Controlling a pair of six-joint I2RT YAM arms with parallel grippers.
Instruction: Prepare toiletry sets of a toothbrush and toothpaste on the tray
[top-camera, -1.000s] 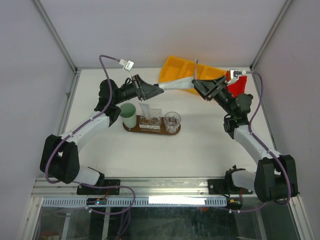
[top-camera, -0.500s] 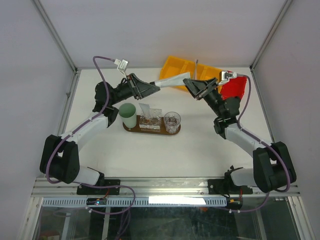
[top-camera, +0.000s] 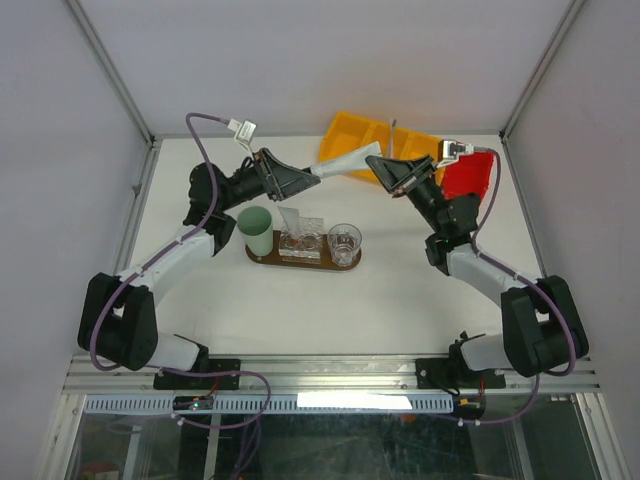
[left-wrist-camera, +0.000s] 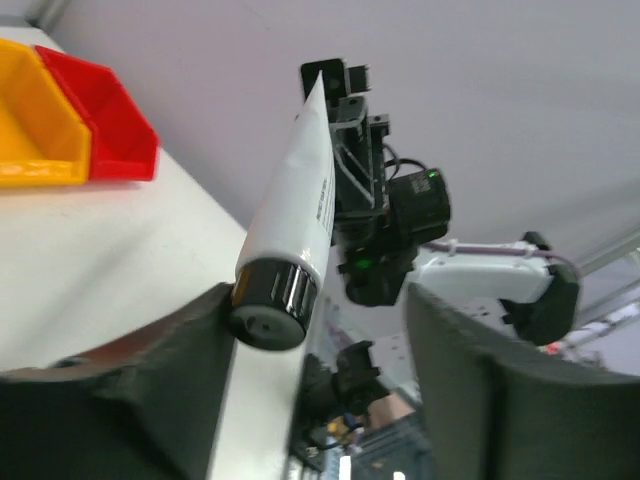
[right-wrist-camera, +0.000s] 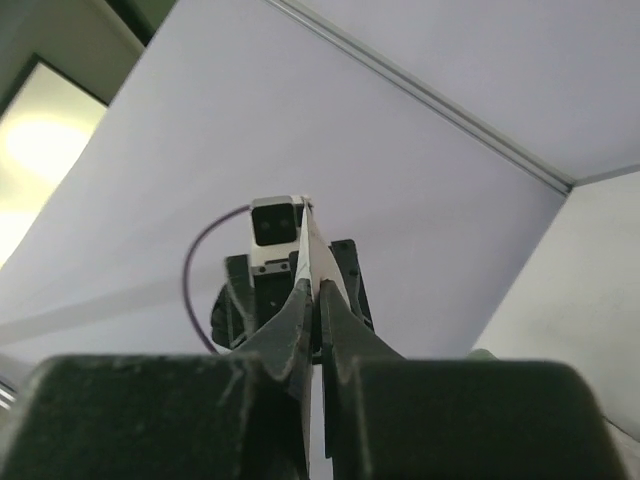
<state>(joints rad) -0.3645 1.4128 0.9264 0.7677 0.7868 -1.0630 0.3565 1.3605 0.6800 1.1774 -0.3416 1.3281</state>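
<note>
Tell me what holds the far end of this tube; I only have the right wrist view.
Observer: The left gripper is not clamping it. Its fingers stand apart, and the tube's black cap touches only one of them.
Operator: Say whether the tube is over the tray.
Observer: No. It spans from the left gripper to the right gripper, beyond the far side of the tray, toward the yellow bin.
Operator: List what the tray carries.
Observer: A mint-green cup, clear glasses, and a second white tube standing in one.
</note>
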